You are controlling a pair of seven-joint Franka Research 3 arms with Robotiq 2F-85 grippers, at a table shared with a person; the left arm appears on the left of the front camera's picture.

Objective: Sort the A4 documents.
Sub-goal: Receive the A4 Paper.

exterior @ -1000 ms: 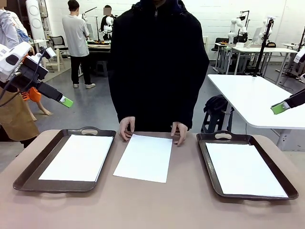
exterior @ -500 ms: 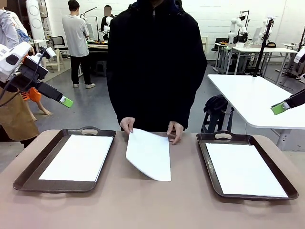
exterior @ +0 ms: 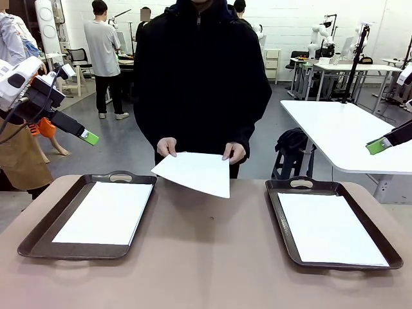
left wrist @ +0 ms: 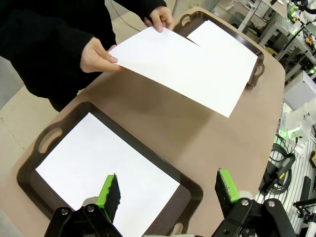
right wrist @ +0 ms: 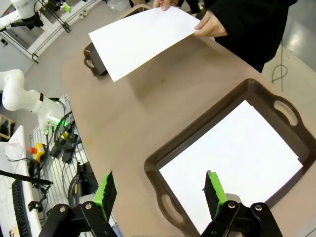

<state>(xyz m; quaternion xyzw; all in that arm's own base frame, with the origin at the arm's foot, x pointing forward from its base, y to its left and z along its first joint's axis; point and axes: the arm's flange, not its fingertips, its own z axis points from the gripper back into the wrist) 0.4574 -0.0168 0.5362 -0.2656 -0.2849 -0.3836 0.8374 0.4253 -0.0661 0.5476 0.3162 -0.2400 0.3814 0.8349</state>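
A person at the far side holds one white A4 sheet (exterior: 196,172) in both hands above the middle of the table; it tilts down toward me (left wrist: 182,66) (right wrist: 140,39). A second sheet (exterior: 106,212) lies in the left dark tray (exterior: 38,232), and a third sheet (exterior: 328,228) lies in the right dark tray (exterior: 280,219). My left gripper (exterior: 89,136) hangs open, high off the table's left side, looking down on the left tray's sheet (left wrist: 103,173). High off the right side, my right gripper (exterior: 378,145) stands open above the right tray's sheet (right wrist: 237,163). Neither holds anything.
The brown table (exterior: 206,270) lies bare between the trays. A white table (exterior: 347,129) stands behind at the right. Other people and benches are far back in the room.
The person has lifted the middle sheet off the table and now holds it in the air with both hands. Neither arm has moved.
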